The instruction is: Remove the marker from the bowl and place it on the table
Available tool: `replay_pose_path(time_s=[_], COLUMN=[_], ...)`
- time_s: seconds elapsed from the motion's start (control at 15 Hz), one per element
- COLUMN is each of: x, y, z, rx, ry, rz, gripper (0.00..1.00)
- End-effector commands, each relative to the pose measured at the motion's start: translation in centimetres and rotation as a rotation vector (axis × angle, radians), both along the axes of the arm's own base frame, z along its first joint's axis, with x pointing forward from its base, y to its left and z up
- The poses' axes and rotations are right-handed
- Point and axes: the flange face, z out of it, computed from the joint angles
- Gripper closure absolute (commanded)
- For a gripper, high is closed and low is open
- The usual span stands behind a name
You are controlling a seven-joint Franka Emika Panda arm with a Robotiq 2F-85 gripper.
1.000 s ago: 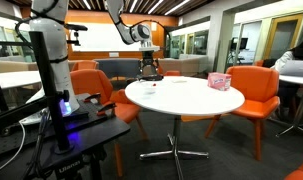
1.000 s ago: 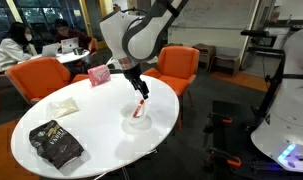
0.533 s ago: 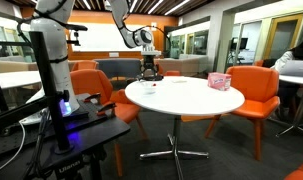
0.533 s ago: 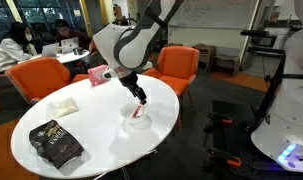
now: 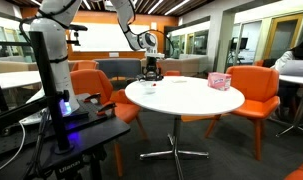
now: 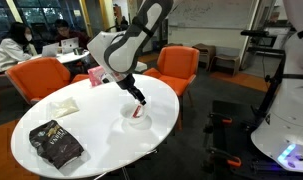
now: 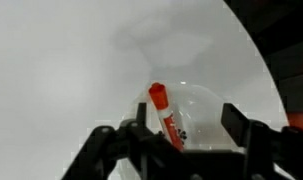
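The marker point(image 7: 163, 108) is a red stick with a white band. It leans upright in the small pale bowl point(image 7: 203, 108) on the round white table point(image 6: 91, 125). My gripper point(image 7: 188, 128) is open just above the bowl, its two dark fingers on either side of the marker, which stands nearer the left finger point(image 7: 141, 130). I see no contact with it. In an exterior view the gripper point(image 6: 138, 96) hangs over the marker point(image 6: 141, 109) and bowl point(image 6: 137, 119) near the table edge. From the far side the gripper point(image 5: 151, 70) is over the table point(image 5: 186, 97); marker and bowl are small but can be made out.
A black snack bag point(image 6: 56, 144), a white napkin point(image 6: 63, 103) and a pink patterned box point(image 6: 99, 74) point(image 5: 220, 81) lie on the table. Orange chairs point(image 6: 178, 66) ring it. A black equipment stand point(image 5: 61, 125) stands beside it.
The arm's wrist has dropped a little. The gripper has stayed over the bowl, slightly lower. The marker and bowl have not moved.
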Motion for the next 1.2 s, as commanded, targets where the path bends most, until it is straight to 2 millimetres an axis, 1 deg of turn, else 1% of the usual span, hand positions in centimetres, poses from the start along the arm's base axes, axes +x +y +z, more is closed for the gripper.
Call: replay_pose_path(time_s=[0.0,0.2,0.27,0.4,0.6,0.8,0.87,0.93,1.0,1.07,1.13], x=[1.2,1.7,1.8,2.1,2.3,2.5,2.5,2.5,2.5,2.5,2.5], y=[0.1,0.2,0.2,0.4,0.7,1.2,1.3,1.4,1.5,1.6,1.7], z=[-0.9,-2.0,-2.4,-2.9,-3.5,-3.9,-4.0,-4.1,-4.2,-4.3,-4.4], rx=[-0.018,-0.054,-0.067,-0.086,-0.133,-0.174,-0.186,-0.195,-0.201,-0.207,-0.214], ry=[0.064,0.083,0.09,0.101,0.104,0.094,0.092,0.092,0.092,0.088,0.086], rz=[-0.003,-0.006,-0.007,0.0,0.032,0.057,0.063,0.068,0.075,0.082,0.093], gripper=[0.21,0.26,0.25,0.29,0.3,0.39,0.46,0.45,0.53,0.69,0.72])
